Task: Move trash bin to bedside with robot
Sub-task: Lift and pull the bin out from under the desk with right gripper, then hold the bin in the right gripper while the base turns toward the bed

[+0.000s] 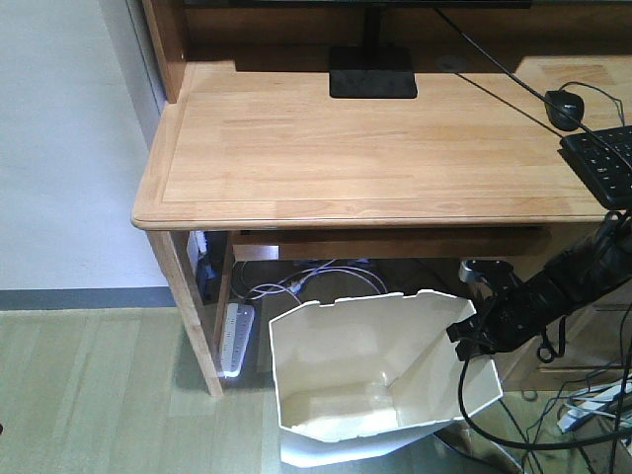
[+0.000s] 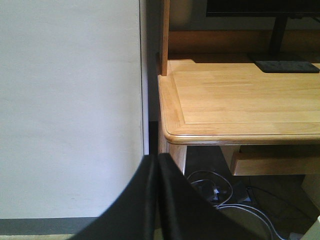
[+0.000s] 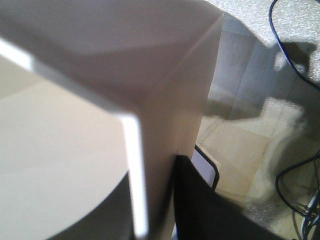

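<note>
The white faceted trash bin (image 1: 375, 375) is tilted in front of the wooden desk, its cream inside facing the front camera. My right gripper (image 1: 472, 341) is shut on the bin's right rim; in the right wrist view the bin wall (image 3: 165, 115) stands between the two black fingers (image 3: 200, 205). My left gripper (image 2: 157, 162) is shut and empty, pointing at the desk's left corner beside the white wall. The bedside is out of view.
The wooden desk (image 1: 296, 148) holds a monitor stand (image 1: 372, 74), a mouse (image 1: 565, 107) and a keyboard (image 1: 604, 163). A power strip (image 1: 237, 336) and cables (image 1: 316, 281) lie under it. A desk leg (image 1: 188, 306) stands left of the bin. Cables (image 1: 592, 405) trail at right.
</note>
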`<state>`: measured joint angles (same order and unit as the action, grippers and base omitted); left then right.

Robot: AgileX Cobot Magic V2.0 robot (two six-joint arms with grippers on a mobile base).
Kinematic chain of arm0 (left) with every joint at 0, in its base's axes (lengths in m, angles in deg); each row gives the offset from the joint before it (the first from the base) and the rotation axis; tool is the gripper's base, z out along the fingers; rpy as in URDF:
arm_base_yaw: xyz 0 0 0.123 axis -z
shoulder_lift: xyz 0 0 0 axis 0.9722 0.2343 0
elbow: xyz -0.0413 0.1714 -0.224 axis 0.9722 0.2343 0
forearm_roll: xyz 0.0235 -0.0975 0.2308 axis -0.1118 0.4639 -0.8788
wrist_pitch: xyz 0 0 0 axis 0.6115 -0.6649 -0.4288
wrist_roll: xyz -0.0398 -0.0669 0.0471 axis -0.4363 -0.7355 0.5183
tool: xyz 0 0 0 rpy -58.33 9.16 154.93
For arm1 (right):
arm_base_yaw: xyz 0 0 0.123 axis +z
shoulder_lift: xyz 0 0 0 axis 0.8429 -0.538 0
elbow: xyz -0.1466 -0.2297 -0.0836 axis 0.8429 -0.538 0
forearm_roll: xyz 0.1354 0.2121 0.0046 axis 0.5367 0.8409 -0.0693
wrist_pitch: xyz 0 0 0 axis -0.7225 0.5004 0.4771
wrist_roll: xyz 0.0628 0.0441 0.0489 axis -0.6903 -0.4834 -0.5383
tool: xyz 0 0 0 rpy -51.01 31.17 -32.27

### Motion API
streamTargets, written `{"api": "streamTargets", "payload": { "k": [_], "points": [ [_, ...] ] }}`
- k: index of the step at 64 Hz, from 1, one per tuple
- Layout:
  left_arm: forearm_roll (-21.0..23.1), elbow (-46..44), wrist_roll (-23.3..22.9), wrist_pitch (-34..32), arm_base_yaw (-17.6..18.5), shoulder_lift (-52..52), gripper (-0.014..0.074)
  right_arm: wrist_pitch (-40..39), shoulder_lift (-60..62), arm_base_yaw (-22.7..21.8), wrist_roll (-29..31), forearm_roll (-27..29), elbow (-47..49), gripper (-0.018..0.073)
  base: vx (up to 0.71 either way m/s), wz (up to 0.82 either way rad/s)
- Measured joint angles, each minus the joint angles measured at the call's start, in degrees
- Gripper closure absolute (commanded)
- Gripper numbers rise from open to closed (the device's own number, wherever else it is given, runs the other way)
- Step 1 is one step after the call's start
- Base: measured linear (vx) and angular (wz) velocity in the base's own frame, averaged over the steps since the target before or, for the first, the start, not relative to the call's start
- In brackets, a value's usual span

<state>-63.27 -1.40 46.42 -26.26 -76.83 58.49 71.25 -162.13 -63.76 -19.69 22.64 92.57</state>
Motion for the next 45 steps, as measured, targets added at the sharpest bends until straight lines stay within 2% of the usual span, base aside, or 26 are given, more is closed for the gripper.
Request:
{"api": "streamTargets", "payload": {
  "k": [25,45],
  "points": [
    [0.00,0.00,0.00,0.00,0.00,0.00,0.0602,-0.10,0.00,0.00,0.00,0.06,0.00,0.0565,-0.01,0.05],
    [0.00,0.00,0.00,0.00,0.00,0.00,0.0602,-0.29,0.00,-0.17,0.00,0.06,0.00,0.0565,-0.08,0.29]
  ]
}}
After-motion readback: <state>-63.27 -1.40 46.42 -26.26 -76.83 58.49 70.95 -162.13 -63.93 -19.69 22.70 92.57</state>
